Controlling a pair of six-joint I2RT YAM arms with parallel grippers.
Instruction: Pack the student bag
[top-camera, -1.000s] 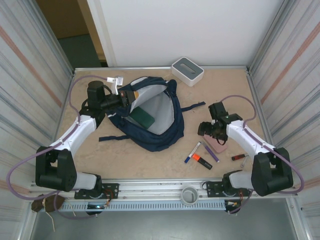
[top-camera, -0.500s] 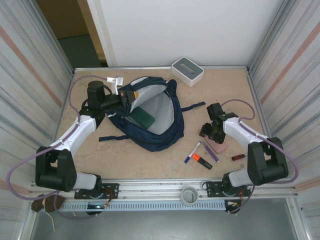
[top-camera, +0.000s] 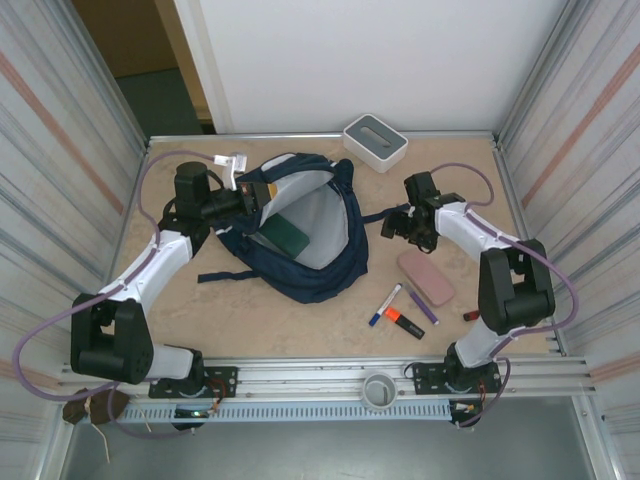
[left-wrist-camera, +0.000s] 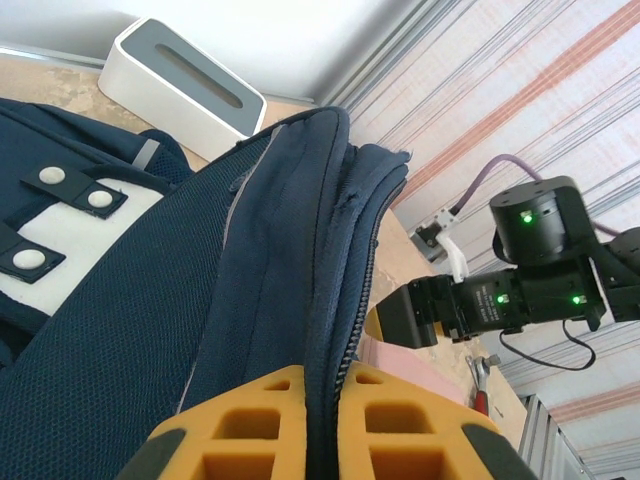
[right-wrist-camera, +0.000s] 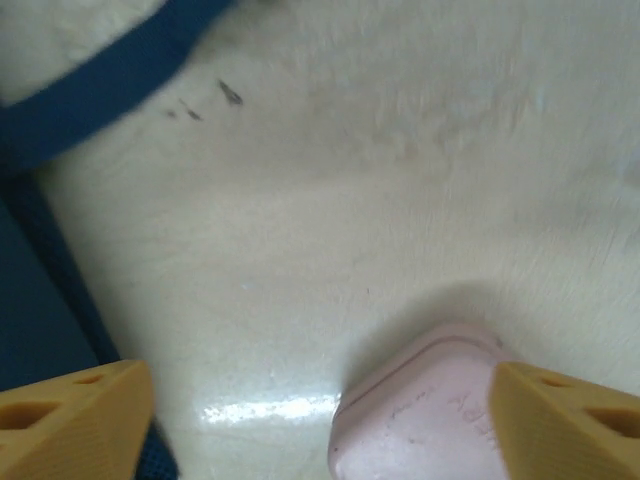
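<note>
The bag (top-camera: 305, 255) lies open left of centre in the top view, grey lining showing and a flat green thing (top-camera: 288, 236) inside, so packing looks partly done. The left jaws are clenched on the bag's zip edge at its upper-left rim. In the left wrist view the two orange fingers (left-wrist-camera: 240, 425) pinch the navy fabric between them, apparently to hold the mouth open. The right jaws stand wide apart and grasp nothing. In the right wrist view their tips sit in the two lower corners, with bare surface (right-wrist-camera: 330, 200) between them, a blue strap (right-wrist-camera: 100, 80) at upper left and one end of a pink case (right-wrist-camera: 420, 425) at the bottom edge. Seen from above, they hover just right of the bag beside the strap, and the case lies lower in the frame, apart from them. Also loose at lower right are a blue marker (top-camera: 384, 304), an orange marker (top-camera: 405, 322), a purple pen (top-camera: 421, 301) and a small red thing (top-camera: 474, 314). The step in hand seems to be fetching the next item. That calls for bringing the right jaws down over one piece, probably the nearby case, across its narrow side, then closing and carrying it to the held-open mouth.
</note>
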